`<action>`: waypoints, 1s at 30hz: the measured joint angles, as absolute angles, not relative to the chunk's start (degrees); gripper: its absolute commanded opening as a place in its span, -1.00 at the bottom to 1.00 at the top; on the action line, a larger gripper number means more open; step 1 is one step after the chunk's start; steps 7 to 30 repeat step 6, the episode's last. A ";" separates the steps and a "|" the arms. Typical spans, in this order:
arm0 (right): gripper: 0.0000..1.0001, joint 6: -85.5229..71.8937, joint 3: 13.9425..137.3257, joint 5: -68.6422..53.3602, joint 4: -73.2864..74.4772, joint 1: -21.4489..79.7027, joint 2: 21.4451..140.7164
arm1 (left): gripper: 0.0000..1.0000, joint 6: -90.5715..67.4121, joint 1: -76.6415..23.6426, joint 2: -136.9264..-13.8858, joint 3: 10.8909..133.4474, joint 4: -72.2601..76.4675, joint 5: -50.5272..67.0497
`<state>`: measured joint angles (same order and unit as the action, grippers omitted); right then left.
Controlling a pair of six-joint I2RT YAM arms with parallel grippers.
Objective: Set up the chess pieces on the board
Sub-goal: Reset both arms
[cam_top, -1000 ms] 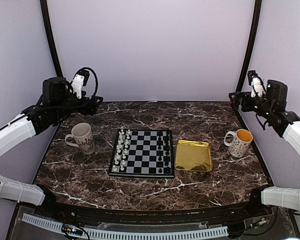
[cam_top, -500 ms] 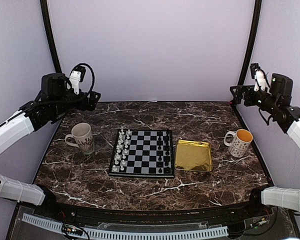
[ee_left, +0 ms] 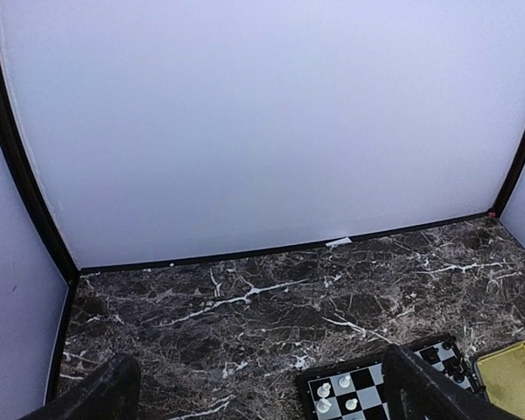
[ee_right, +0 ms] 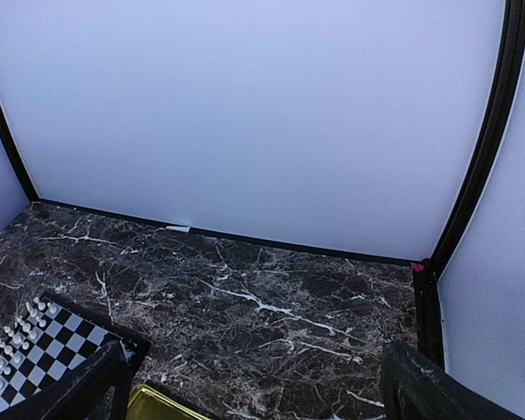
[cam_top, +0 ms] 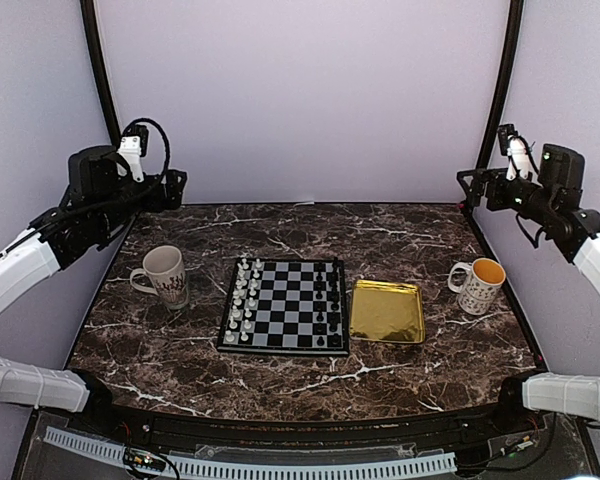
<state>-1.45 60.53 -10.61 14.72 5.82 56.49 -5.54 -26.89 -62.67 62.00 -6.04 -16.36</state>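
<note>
Top external view: board [cam_top: 283, 305] well below fingers [ee_left: 105, 394], lying between both pairs. On it, pale chess pieces [cam_top: 242, 300] ranked along edge nearer left gripper [cam_top: 177, 188], black chess pieces [cam_top: 327, 305] along edge nearer right gripper [cam_top: 467, 190]. Both pairs of fingers spread wide, nothing pinched. Setup judged near done; count too small to verify. Any correction best made by vertical descent, fingers narrowed first, neighbours left unbrushed.

I count 1 board [cam_top: 285, 305]. On it: 2 columns of pale chess pieces [cam_top: 242, 300] along its left edge and black chess pieces [cam_top: 327, 305] on its right side, too tiny for exact totals. 2 mugs: 1 beige mug [cam_top: 164, 274] left of the board, 1 orange-lined mug [cam_top: 479, 285] right of it. 1 gold tray [cam_top: 387, 311] just right of the board.
</note>
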 measured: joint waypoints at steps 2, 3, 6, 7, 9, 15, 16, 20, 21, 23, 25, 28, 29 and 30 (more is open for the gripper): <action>0.99 -1.45 60.77 -10.66 15.11 5.82 56.53 | 0.98 -6.92 -26.89 -61.47 60.14 -4.73 -17.47; 1.00 -1.50 61.10 -10.68 15.35 5.82 56.64 | 0.98 -7.33 -26.89 -60.84 59.35 -4.34 -17.82; 0.99 -1.65 61.54 -10.79 15.51 5.82 56.75 | 0.98 -8.14 -26.89 -59.86 58.30 -3.92 -18.44; 0.99 -1.65 61.54 -10.79 15.51 5.82 56.75 | 0.98 -8.14 -26.89 -59.86 58.30 -3.92 -18.44; 0.99 -1.65 61.54 -10.79 15.51 5.82 56.75 | 0.98 -8.14 -26.89 -59.86 58.30 -3.92 -18.44; 0.99 -1.65 61.54 -10.79 15.51 5.82 56.75 | 0.98 -8.14 -26.89 -59.86 58.30 -3.92 -18.44; 0.99 -1.65 61.54 -10.79 15.51 5.82 56.75 | 0.98 -8.14 -26.89 -59.86 58.30 -3.92 -18.44; 0.99 -1.65 61.54 -10.79 15.51 5.82 56.75 | 0.98 -8.14 -26.89 -59.86 58.30 -3.92 -18.44; 0.99 -1.65 61.54 -10.79 15.51 5.82 56.75 | 0.98 -8.14 -26.89 -59.86 58.30 -3.92 -18.44; 0.99 -1.65 61.54 -10.79 15.51 5.82 56.75 | 0.98 -8.14 -26.89 -59.86 58.30 -3.92 -18.44; 0.99 -1.65 61.54 -10.79 15.51 5.82 56.75 | 0.98 -8.14 -26.89 -59.86 58.30 -3.92 -18.44; 0.99 -1.65 61.54 -10.79 15.51 5.82 56.75 | 0.98 -8.14 -26.89 -59.86 58.30 -3.92 -18.44; 0.99 -1.65 61.54 -10.79 15.51 5.82 56.75 | 0.98 -8.14 -26.89 -59.86 58.30 -3.92 -18.44; 0.99 -1.65 61.54 -10.79 15.51 5.82 56.75 | 0.98 -8.14 -26.89 -59.86 58.30 -3.92 -18.44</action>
